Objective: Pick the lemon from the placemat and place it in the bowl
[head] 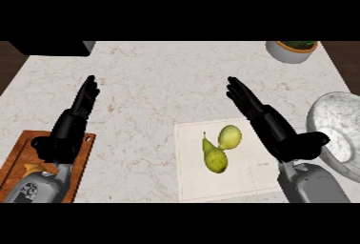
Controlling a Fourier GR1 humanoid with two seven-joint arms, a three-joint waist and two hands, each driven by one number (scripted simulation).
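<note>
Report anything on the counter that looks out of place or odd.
Nothing is spilled or damaged. One oddity: a pear lies on the placemat touching the lemon. The bowl hangs partly off the view's right edge.

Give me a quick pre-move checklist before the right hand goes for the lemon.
1. Lemon on the placemat: ok.
2. Lemon clear of neighbours: not ok, the pear touches it on the lower left.
3. Right hand open and holding nothing: ok, fingers straight, just right of the lemon.
4. Bowl ready at the counter's right edge: ok, nothing seen inside, though partly cut off by the view.
5. Left hand out of the way: ok, open above the wooden board at far left.
</note>
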